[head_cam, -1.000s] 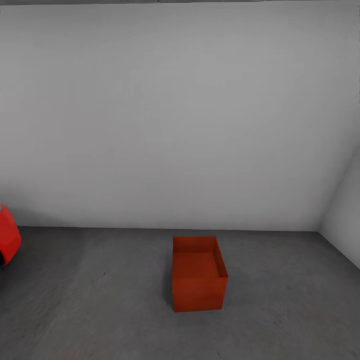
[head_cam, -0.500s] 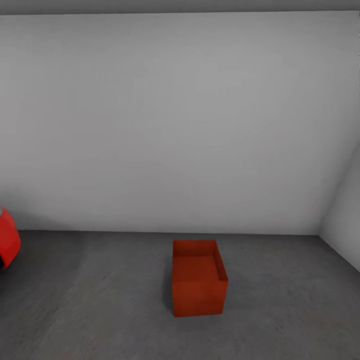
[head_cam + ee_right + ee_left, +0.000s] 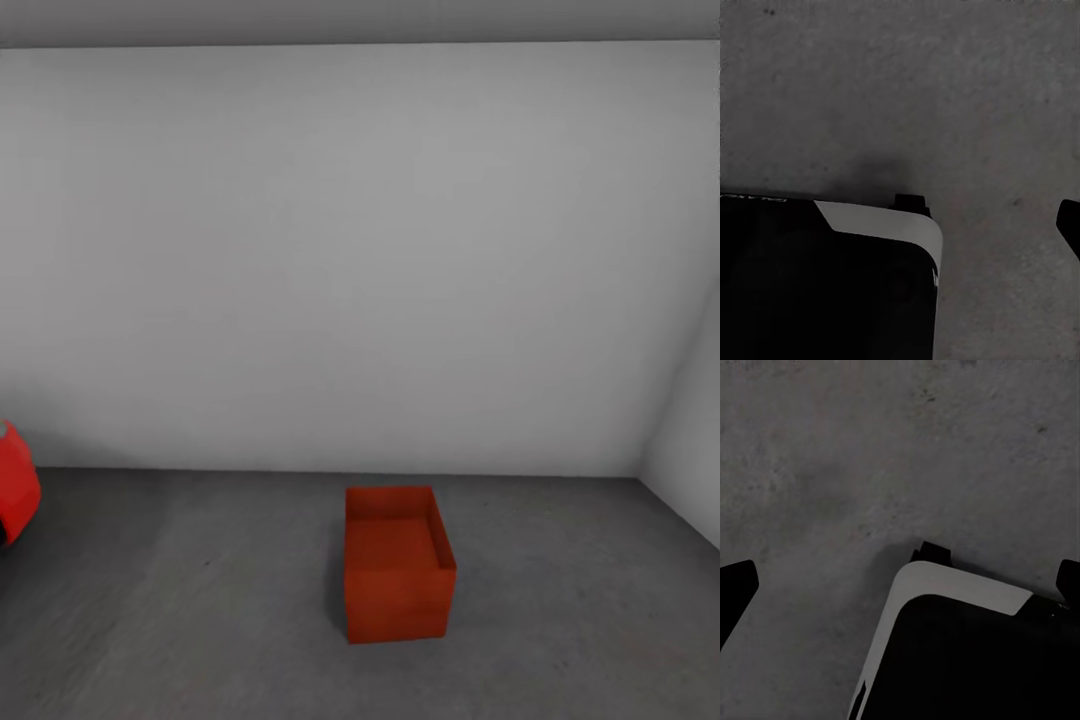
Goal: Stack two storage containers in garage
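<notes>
Two red-orange storage containers (image 3: 398, 565) sat stacked on the dark concrete floor (image 3: 200, 640) of the garage, open top showing, a short way out from the white back wall (image 3: 350, 250). A rounded glossy red object (image 3: 17, 492) peeked in at the left edge, well apart from them. Left end effector (image 3: 900, 585): dark fingertips (image 3: 736, 585) spread wide at either edge, open, over bare concrete and the robot's black-and-white base (image 3: 960, 652). Right end effector: one fingertip (image 3: 1069, 225) in sight, so open or closed, I couldn't tell.
</notes>
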{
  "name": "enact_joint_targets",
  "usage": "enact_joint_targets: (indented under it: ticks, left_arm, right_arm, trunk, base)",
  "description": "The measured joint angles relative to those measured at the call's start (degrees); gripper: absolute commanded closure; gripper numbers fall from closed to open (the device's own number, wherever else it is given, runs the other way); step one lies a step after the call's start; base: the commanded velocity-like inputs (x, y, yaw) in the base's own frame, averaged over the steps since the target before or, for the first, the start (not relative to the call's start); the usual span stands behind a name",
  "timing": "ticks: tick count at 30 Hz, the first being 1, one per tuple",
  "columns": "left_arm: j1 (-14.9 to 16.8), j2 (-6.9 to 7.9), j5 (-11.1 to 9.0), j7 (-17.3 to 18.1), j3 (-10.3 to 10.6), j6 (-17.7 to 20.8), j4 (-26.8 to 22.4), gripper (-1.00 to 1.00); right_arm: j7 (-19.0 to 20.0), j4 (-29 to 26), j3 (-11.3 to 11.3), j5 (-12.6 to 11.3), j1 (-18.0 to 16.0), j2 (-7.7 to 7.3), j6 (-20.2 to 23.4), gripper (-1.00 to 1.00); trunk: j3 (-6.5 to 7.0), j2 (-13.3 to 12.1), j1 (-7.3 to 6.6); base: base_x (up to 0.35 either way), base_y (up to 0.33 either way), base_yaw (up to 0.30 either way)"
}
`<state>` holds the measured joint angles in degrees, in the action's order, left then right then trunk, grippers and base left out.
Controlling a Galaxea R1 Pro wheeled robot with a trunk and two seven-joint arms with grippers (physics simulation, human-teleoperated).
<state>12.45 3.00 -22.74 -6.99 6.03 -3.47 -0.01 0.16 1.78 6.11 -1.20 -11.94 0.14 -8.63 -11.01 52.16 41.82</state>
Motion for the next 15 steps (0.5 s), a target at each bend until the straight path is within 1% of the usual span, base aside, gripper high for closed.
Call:
enact_joint_targets:
  ticks: [15]
  left_arm:
    - [-0.01, 0.11, 0.0, 0.0, -0.01, 0.06, 0.0, -1.0]
  right_arm:
    - [-0.01, 0.02, -0.02, 0.01, 0.02, -0.16, 0.01, -1.0]
  trunk:
    - [1.4, 0.0, 0.0]
  base:
    - [0.0, 0.0, 0.0]
